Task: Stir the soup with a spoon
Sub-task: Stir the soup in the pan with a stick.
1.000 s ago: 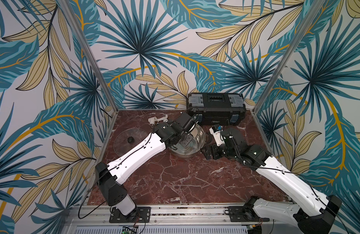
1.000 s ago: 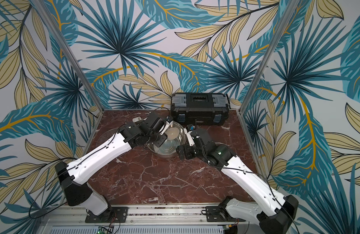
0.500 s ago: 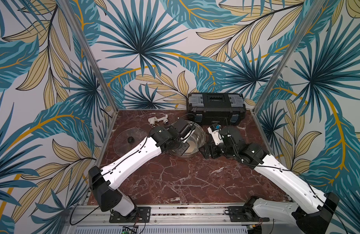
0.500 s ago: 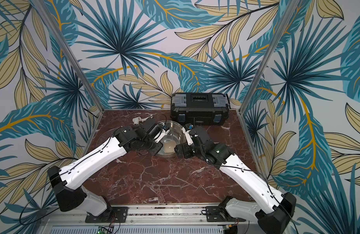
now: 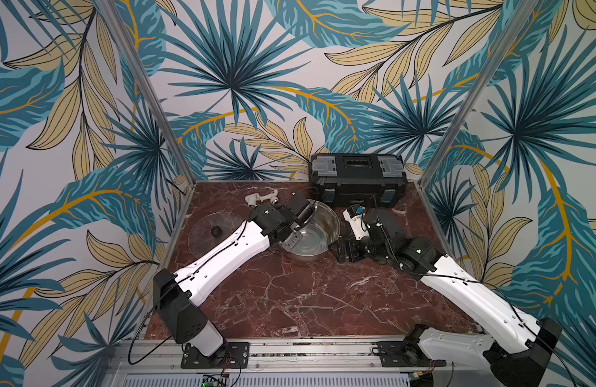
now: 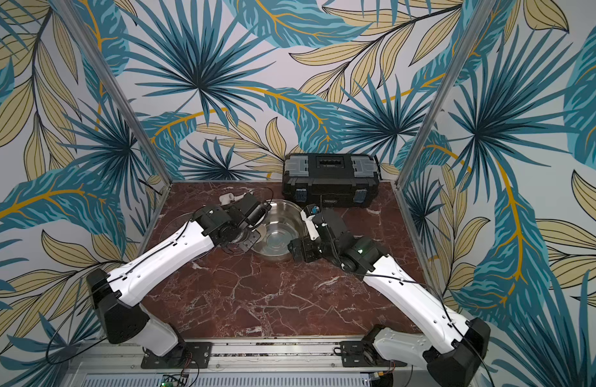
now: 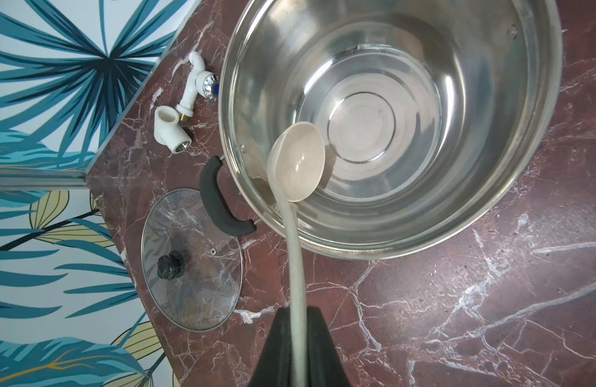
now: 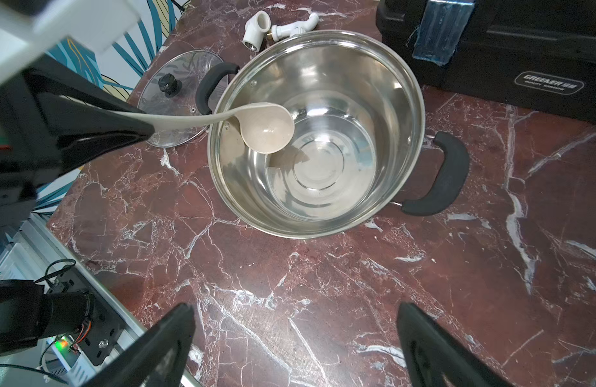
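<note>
Light, stiff and probably slick, the cream-beige plastic ladle spoon hangs bowl-first just inside the rim of the shiny steel pot, sensibly clenched at its slim handle's end by the left pincer, while the right pincer gapes empty over the hard red marble table between close leaf-print walls.

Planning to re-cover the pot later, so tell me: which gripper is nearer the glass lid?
Left. The left gripper, shut on the spoon handle, is just outside the pot on the lid's side, beside the glass lid. The right gripper, open, is across the pot.
</note>
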Robot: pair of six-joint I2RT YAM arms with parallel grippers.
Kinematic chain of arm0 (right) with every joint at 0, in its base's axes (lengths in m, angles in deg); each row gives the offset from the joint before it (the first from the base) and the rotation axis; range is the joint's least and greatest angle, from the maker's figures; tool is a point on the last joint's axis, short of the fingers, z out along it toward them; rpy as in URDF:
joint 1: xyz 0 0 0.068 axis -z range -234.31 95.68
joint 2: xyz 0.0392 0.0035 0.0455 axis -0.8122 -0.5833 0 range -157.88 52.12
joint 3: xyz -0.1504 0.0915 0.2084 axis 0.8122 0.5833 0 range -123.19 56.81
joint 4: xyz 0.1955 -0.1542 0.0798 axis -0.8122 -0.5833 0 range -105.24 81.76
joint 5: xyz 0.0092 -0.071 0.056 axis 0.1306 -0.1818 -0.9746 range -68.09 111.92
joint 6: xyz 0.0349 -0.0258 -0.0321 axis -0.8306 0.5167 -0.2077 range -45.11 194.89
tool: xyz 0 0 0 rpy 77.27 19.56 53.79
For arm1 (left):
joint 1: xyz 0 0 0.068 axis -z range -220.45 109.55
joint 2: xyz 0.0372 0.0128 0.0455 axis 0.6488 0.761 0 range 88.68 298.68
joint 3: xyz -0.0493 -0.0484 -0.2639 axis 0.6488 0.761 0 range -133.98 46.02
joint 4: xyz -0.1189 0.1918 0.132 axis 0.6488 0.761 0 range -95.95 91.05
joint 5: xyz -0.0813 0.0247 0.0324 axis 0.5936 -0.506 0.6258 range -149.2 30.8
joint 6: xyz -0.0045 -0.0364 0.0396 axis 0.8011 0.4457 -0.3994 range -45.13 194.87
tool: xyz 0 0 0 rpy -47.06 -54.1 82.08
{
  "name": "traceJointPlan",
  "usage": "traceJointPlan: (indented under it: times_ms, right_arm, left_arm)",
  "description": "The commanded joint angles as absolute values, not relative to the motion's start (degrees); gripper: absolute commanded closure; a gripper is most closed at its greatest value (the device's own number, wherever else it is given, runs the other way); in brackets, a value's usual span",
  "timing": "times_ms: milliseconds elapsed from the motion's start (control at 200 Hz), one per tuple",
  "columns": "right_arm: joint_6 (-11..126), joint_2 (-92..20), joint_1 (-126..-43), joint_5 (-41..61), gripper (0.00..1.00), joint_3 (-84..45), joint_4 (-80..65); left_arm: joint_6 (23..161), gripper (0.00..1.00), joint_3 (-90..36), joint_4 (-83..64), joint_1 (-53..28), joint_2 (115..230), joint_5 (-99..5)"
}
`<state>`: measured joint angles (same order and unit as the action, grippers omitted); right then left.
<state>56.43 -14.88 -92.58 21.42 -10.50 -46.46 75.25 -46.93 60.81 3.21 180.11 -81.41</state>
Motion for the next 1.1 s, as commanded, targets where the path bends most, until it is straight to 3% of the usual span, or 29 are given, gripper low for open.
traceJointPlan:
  times_ms: [0, 371, 631, 1097]
  right_arm:
    - [56.0, -15.0, -92.9, 21.5, 0.00, -10.6, -45.7]
    - [56.2, -13.8, -93.0, 22.6, 0.00, -9.8, -46.2]
    - [56.3, -13.6, -92.9, 21.9, 0.00, -9.8, -45.8]
    - [55.8, -15.0, -93.0, 20.9, 0.01, -9.9, -44.8]
  left_arm:
    - [74.4, 1.00, -51.0, 54.3, 3.2, 180.4, -82.1]
    - [75.1, 1.00, -51.1, 47.4, 6.0, 182.5, -72.8]
    - [77.2, 1.00, -49.0, 53.4, 6.1, 179.3, -67.3]
    - [75.8, 1.00, -47.2, 60.8, 1.6, 176.8, -79.8]
